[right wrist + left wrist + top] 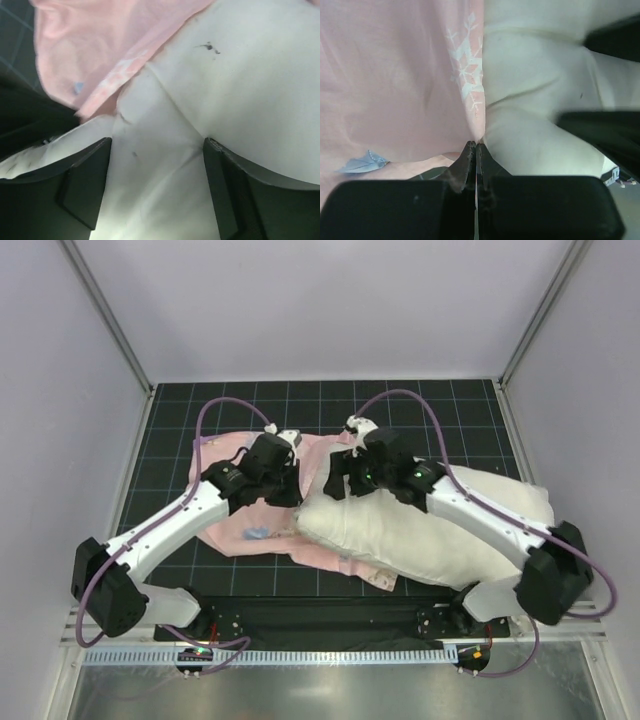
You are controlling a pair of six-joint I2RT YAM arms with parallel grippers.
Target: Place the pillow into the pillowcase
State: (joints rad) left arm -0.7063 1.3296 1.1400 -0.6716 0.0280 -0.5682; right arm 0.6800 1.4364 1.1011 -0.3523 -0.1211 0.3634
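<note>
Our left fingers (468, 161) clamp the pillowcase (395, 75) hem; right fingers (85, 190) stand apart over the pillow (250, 75). We should grip low, then push inward.

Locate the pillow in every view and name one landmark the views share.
Top external: pillow lower centre-right.
Left wrist: right half.
Right wrist: centre and right.
Shared landmark: the pink pillowcase edge lying against the pillow.
</note>
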